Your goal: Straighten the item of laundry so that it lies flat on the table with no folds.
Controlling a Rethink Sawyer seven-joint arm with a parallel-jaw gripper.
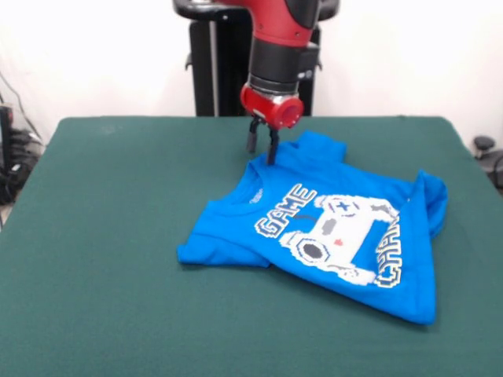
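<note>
Right of the table's (118, 236) centre, toward its far edge: one small bright blue T-shirt (330, 228), soft knit, controller print up, a sleeve tucked under and the right hem folded. Judged light, limp, prone to drag on the felt; best pinched at a loose edge. Gripper (262, 145) at the far sleeve, fingers slightly parted, holding nothing evident.

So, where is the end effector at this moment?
In the front view, the end effector is at the far edge of the blue T-shirt, by its sleeve, near the table centre.
</note>
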